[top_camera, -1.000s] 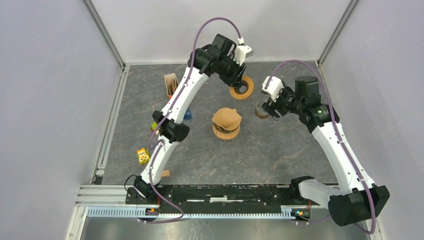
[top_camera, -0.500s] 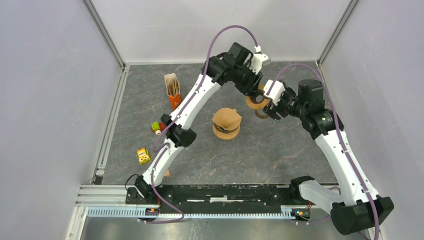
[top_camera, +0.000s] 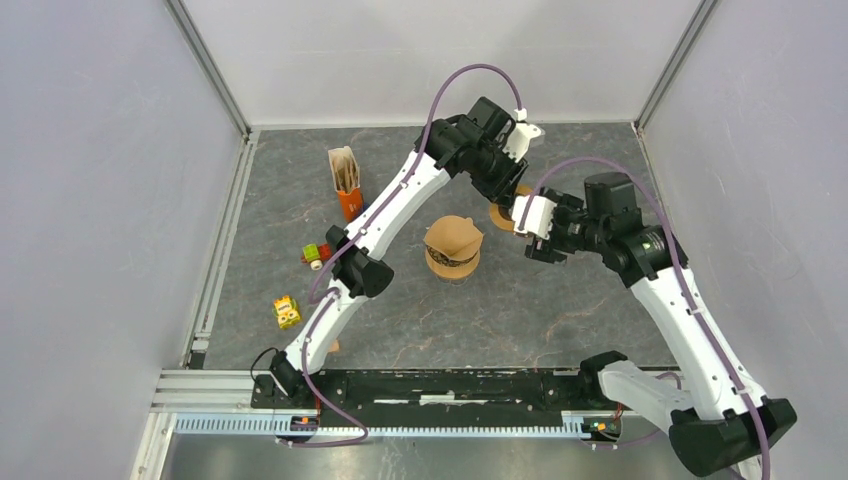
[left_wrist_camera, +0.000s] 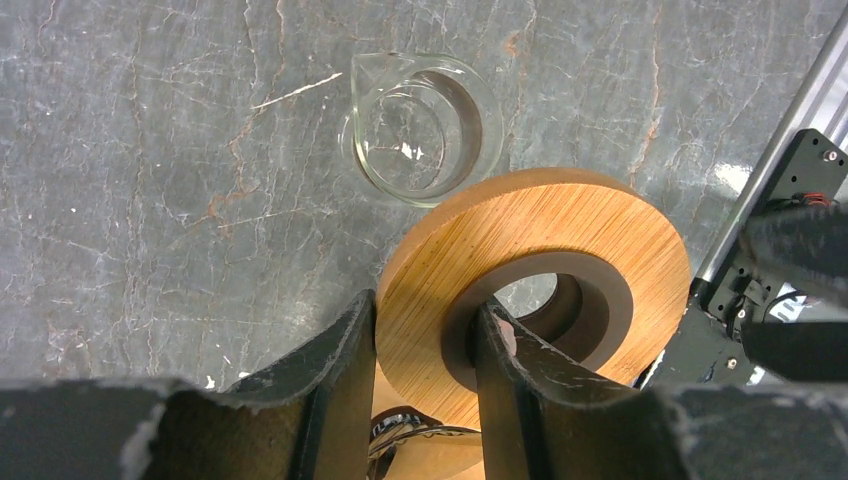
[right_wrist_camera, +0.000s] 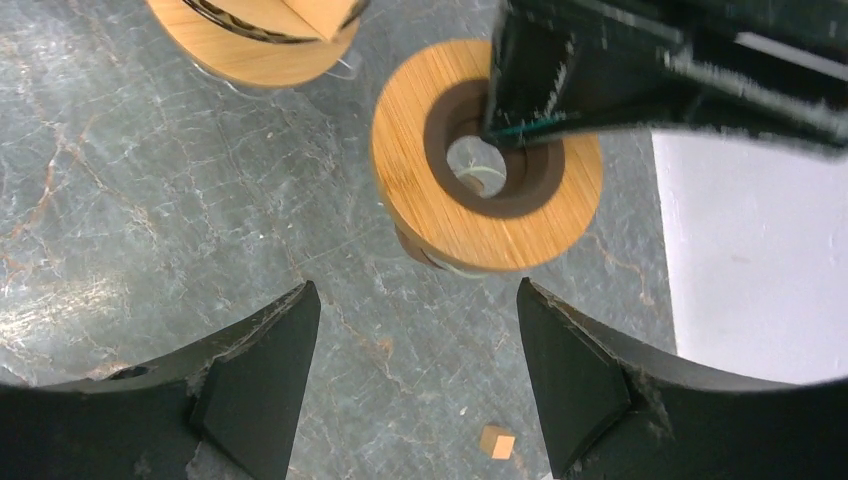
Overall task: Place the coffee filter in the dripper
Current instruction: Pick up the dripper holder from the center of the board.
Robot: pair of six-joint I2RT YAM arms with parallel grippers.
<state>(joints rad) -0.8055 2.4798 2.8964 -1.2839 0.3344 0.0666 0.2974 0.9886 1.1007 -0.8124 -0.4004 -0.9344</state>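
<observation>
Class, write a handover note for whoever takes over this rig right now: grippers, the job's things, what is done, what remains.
Left gripper: shut on the wooden ring, one finger through its hole, near the glass vessel.
Right gripper: open, empty, hovering beside the ring.
Paper filters: upright in their holder, rear left.
Done: one filter placed.
To do: place the held wooden ring.

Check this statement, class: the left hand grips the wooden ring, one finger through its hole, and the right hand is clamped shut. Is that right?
Not quite. The left hand does grip the wooden ring, one finger through its hole, but the right hand is open, not clamped shut. The right wrist view shows its fingers spread wide, gripping nothing.
</observation>
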